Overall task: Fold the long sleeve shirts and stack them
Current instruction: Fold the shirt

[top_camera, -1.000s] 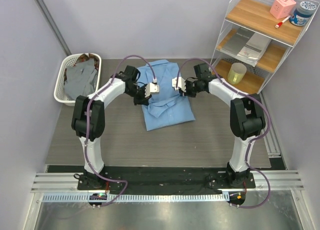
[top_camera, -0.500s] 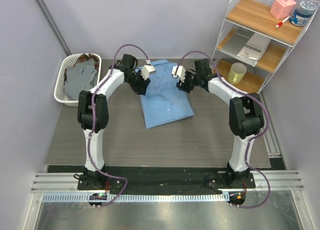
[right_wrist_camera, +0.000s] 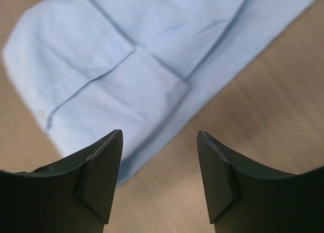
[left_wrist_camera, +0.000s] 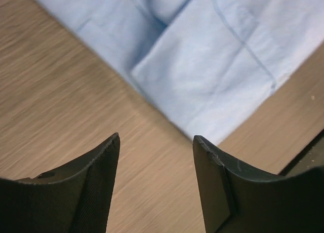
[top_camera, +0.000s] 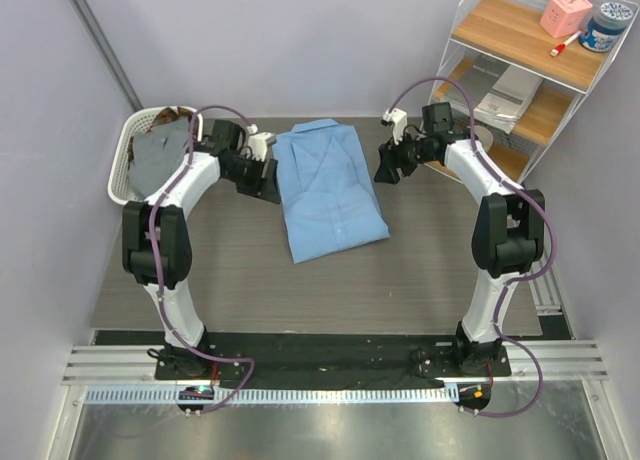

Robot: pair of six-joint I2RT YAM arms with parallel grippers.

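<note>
A light blue collared long sleeve shirt [top_camera: 328, 190] lies folded on the wooden table, its collar at the far end. My left gripper [top_camera: 263, 177] hangs just off the shirt's left edge, open and empty. In the left wrist view the shirt [left_wrist_camera: 212, 76] lies ahead of the left gripper [left_wrist_camera: 156, 137], with bare table between the fingers. My right gripper [top_camera: 388, 166] hovers off the shirt's right edge, also open and empty. The right wrist view shows the shirt's edge [right_wrist_camera: 116, 66] beyond the right gripper [right_wrist_camera: 160, 132]. A grey shirt [top_camera: 162, 160] lies crumpled in the basket.
A white laundry basket [top_camera: 122, 170] stands at the table's far left. A wire shelf unit [top_camera: 520, 80] stands at the far right, close to my right arm, holding a yellow cup [top_camera: 473, 146], papers and small items.
Both grippers opened, let go of the light blue shirt and swung outward to its sides. The shirt now lies flat and folded on the table.
</note>
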